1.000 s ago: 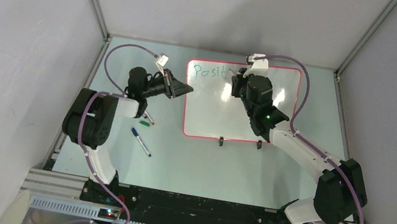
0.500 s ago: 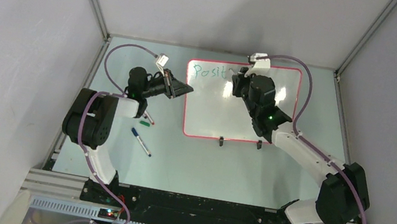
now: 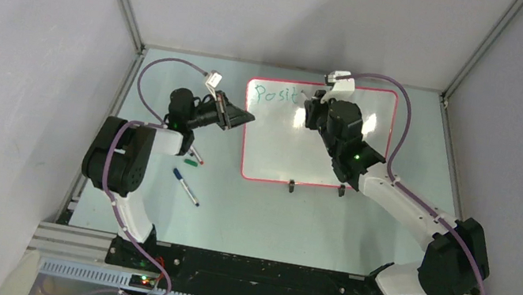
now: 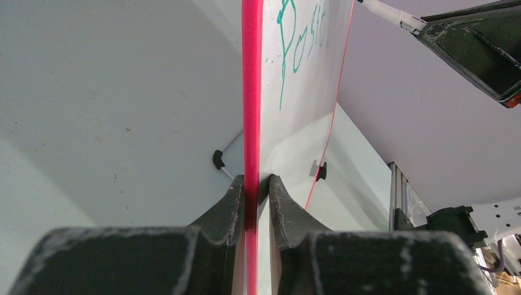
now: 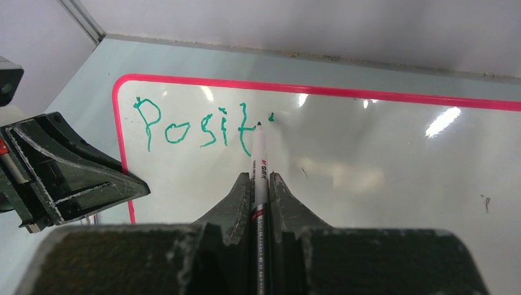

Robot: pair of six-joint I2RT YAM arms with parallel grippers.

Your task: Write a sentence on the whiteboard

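Note:
The whiteboard [image 3: 298, 150] with a red-pink rim stands on two black feet mid-table. Green letters of the sentence [image 3: 271, 94] read "Posit" at its top left, also in the right wrist view [image 5: 190, 129] and the left wrist view [image 4: 301, 49]. My left gripper [image 3: 249, 117] is shut on the board's left rim [image 4: 251, 92]. My right gripper [image 3: 312, 101] is shut on a white marker [image 5: 258, 166]; its tip rests on the board just right of the "t", by a small green dot [image 5: 271, 116].
Two loose markers lie on the table left of the board: a red-ended one [image 3: 193, 158] and a blue one [image 3: 185, 187]. Grey walls and metal frame posts close in the table on three sides.
The right gripper has shifted slightly right along the top line with the marker. The left gripper has not moved.

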